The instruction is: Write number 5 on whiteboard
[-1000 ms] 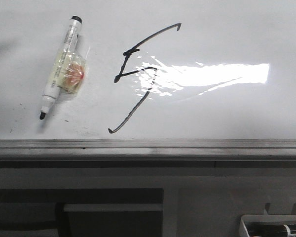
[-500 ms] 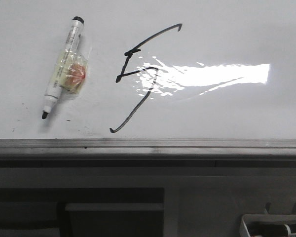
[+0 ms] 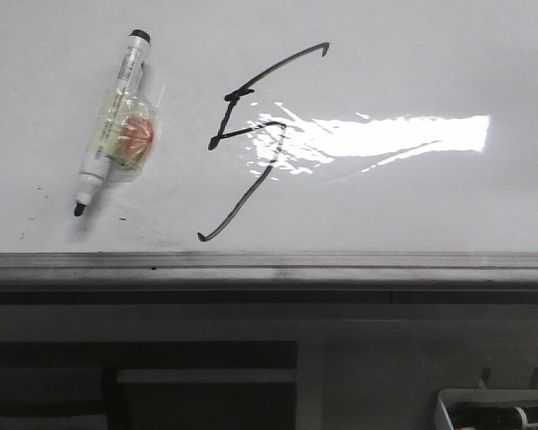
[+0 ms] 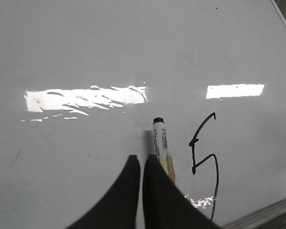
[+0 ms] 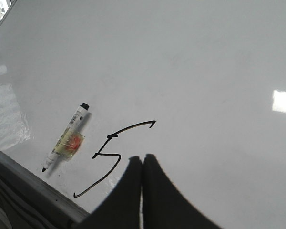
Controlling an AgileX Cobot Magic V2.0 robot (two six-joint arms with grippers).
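Lying flat and filling most of the front view: the whiteboard [image 3: 430,54], glossy white, with a bright band of glare right of centre and a grey metal rail [image 3: 269,266] running along its near edge.

Resting on the board at the left: a marker [image 3: 114,121], uncapped, black tip pointing toward the rail, a clear wrap with a reddish patch bulging around its middle.

Sitting just right of the marker, apart from it: the number 5 [image 3: 251,134], drawn in thin black strokes, slanted and angular, long top bar rising to the right, long tail sweeping down toward the rail and stopping short of it. Small dark specks scattered near the marker tip.

Hovering over the board in the left wrist view: the left fingers [image 4: 141,164], slightly apart, gripping nothing, marker body showing just beyond the tips.

Hovering likewise in the right wrist view: the right fingers [image 5: 142,164], closed against each other, empty, beside the tail of the 5.

Showing at the lower right corner of the front view: part of a white tray [image 3: 448,410].
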